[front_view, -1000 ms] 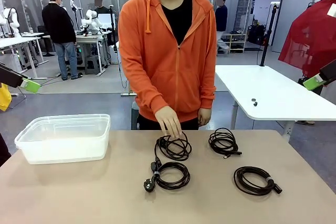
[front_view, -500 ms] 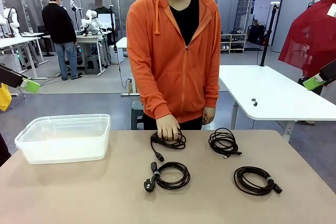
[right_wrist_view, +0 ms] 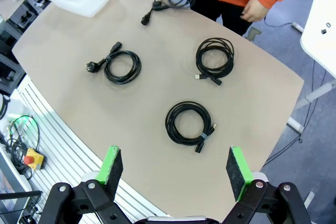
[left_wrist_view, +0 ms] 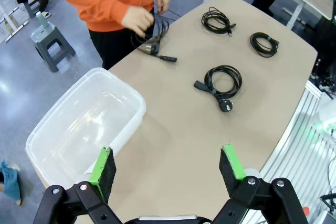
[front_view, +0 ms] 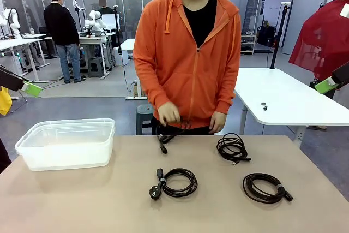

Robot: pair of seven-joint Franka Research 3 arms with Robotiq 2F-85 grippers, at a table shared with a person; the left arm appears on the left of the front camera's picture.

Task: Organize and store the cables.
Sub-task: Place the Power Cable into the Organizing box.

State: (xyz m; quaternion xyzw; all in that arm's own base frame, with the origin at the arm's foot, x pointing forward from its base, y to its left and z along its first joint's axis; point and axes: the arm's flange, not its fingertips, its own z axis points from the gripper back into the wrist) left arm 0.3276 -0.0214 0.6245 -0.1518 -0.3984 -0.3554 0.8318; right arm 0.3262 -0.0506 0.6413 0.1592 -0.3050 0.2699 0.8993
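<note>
Left end effector point(left_wrist_view: 167, 165) agape, three cables point(front_view: 177, 182) lying coiled flat

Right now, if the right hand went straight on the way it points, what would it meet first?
Probably the nearest cable, lying on the table straight ahead of the open right hand; depth is unclear, so it might touch bare table beside it.

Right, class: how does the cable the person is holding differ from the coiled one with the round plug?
The held cable is lifted in the person's hand, loops bunched; the round-plug coil lies flat on the table, untouched, a neat ring. Both are thin black cords.
</note>
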